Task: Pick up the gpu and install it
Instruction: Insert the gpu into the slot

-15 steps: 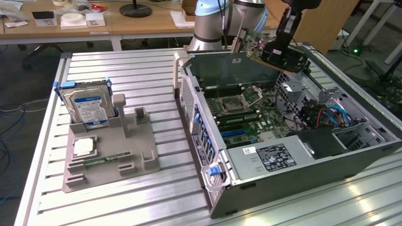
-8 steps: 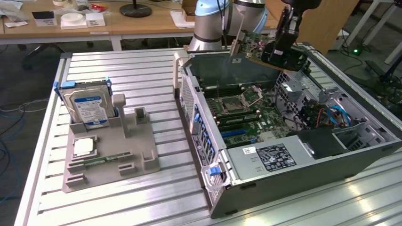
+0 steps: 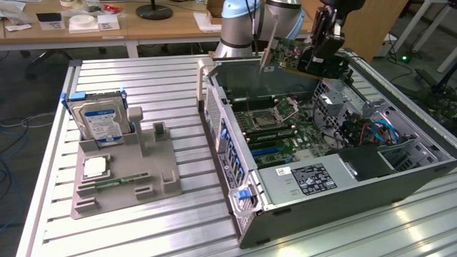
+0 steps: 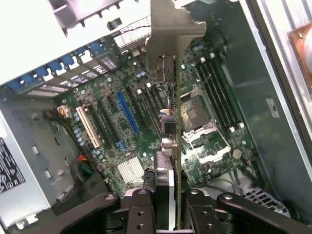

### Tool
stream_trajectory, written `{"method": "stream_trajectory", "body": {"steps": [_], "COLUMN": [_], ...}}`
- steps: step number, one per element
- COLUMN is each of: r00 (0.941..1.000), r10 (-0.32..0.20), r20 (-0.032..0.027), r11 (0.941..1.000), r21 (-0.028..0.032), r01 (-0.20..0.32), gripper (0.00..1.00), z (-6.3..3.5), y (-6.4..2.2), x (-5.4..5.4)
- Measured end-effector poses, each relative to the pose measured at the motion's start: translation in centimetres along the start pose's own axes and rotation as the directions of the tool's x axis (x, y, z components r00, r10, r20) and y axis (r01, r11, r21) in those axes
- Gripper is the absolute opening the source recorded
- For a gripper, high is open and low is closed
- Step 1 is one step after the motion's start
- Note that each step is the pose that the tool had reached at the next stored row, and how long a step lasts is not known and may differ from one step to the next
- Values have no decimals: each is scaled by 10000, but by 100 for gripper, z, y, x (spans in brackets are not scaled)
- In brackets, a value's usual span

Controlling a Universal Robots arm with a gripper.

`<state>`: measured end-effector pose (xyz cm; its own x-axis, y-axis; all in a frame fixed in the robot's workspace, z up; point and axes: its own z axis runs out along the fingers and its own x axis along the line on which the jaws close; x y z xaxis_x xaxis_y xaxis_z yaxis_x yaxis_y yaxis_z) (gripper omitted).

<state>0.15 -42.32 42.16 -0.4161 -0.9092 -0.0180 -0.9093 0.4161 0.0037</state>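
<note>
The gpu point(image 3: 289, 52), a green card with a silver end bracket, hangs tilted in the air over the far end of the open computer case point(image 3: 230, 160). My gripper point(image 3: 319, 56) is shut on its black cooler end. In the wrist view the gpu point(image 4: 168, 39) runs edge-on away from my gripper point(image 4: 168, 214), with one black finger point(image 4: 141, 212) on each side of it. Below it lies the motherboard point(image 4: 146, 146) with a blue slot point(image 4: 127, 114) and the processor socket point(image 4: 195, 114). The card stands clear above the board.
A grey holder point(image 3: 153, 171) on the exterior view's left carries a silver hard drive point(image 3: 100, 120), a processor chip point(image 3: 95, 167) and a narrow memory stick point(image 3: 120, 182). A power supply point(image 3: 314, 179) fills the case's near end. Cables point(image 3: 378, 131) lie on the right.
</note>
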Motion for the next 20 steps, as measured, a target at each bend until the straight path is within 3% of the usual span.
{"method": "stream_trajectory", "body": {"steps": [5,6,9,10,14,20], "r00": [9962,9951,9947,9945,9875,9676], "r10": [-875,-986,-1025,-1043,-1571,-2522], "r20": [13,28,111,124,127,131], "r11": [9962,9951,9941,9937,9867,9669], "r21": [20,62,368,423,439,425], "r01": [875,985,1020,1037,1564,2515], "gripper": [28,28,28,28,28,28], "z": [2,4,12,14,20,29], "y": [0,0,0,0,0,-1], "x": [0,0,1,1,1,0]}}
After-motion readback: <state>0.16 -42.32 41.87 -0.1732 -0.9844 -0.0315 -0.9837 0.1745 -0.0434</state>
